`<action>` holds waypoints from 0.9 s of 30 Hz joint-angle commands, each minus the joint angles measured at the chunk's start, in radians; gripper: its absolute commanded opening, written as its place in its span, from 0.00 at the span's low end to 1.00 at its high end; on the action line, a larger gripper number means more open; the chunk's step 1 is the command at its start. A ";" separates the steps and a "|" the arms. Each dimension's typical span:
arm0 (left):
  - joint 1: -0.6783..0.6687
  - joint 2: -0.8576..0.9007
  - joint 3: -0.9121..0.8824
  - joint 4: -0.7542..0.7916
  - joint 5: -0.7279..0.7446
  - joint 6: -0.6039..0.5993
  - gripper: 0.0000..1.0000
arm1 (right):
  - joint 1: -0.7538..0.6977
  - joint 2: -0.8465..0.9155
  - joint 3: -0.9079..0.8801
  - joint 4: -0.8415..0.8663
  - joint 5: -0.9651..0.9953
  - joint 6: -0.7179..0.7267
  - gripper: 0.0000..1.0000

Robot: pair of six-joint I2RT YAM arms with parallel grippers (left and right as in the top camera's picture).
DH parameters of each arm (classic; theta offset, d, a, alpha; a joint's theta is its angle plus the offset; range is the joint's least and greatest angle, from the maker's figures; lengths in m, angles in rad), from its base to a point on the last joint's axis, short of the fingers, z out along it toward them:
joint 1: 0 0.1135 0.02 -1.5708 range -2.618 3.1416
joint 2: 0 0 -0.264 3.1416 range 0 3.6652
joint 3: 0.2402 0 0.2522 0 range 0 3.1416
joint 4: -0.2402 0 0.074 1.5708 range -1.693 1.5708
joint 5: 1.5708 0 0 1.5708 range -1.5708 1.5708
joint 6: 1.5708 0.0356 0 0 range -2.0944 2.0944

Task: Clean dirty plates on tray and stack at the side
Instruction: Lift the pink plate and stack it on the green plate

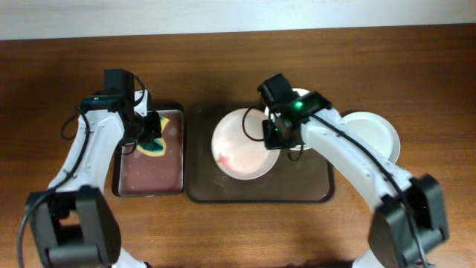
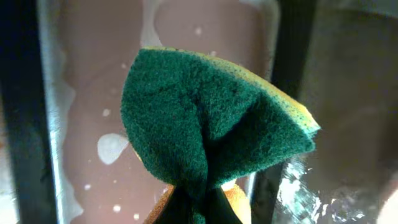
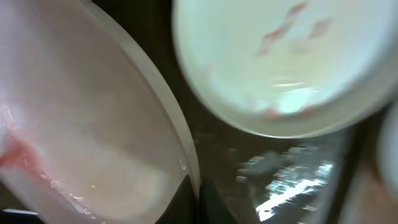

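Note:
A white plate (image 1: 242, 145) with a pink smear is held up over the left of the dark brown tray (image 1: 312, 190). My right gripper (image 1: 274, 132) is shut on its right rim; in the right wrist view the fingers (image 3: 198, 202) pinch the rim of this plate (image 3: 74, 130). A second plate (image 1: 299, 97) with faint red marks sits behind it on the tray, also seen in the right wrist view (image 3: 280, 62). A third plate (image 1: 372, 134) lies right of the tray. My left gripper (image 1: 149, 138) is shut on a green and yellow sponge (image 2: 211, 124) over the small tray.
The small black tray (image 1: 149, 179) with a reddish, wet inside lies left of the brown tray; its floor shows under the sponge in the left wrist view (image 2: 93, 93). Both trays sit close together on the wooden table (image 1: 238, 52).

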 commanded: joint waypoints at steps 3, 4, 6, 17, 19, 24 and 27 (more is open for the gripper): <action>0.005 0.166 -0.007 0.040 0.035 0.035 0.00 | 0.057 -0.106 0.003 -0.035 0.422 -0.037 0.04; 0.005 0.185 -0.007 0.044 0.034 0.035 0.00 | 0.079 -0.110 0.003 -0.035 0.487 -0.037 0.04; 0.005 0.235 -0.007 0.050 0.015 0.034 0.13 | 0.144 -0.111 0.003 -0.035 0.647 -0.037 0.04; 0.005 0.274 -0.006 0.060 0.017 0.034 0.00 | 0.324 -0.117 0.003 -0.027 0.896 -0.006 0.04; 0.005 0.272 0.003 0.042 0.016 0.029 0.00 | 0.324 -0.134 0.003 -0.026 0.897 -0.006 0.04; 0.005 0.212 0.024 0.034 0.017 0.000 0.82 | 0.322 -0.232 0.003 -0.027 0.898 0.014 0.04; 0.005 0.212 0.011 -0.020 0.017 0.000 0.89 | 0.261 -0.307 0.003 -0.027 0.800 0.081 0.04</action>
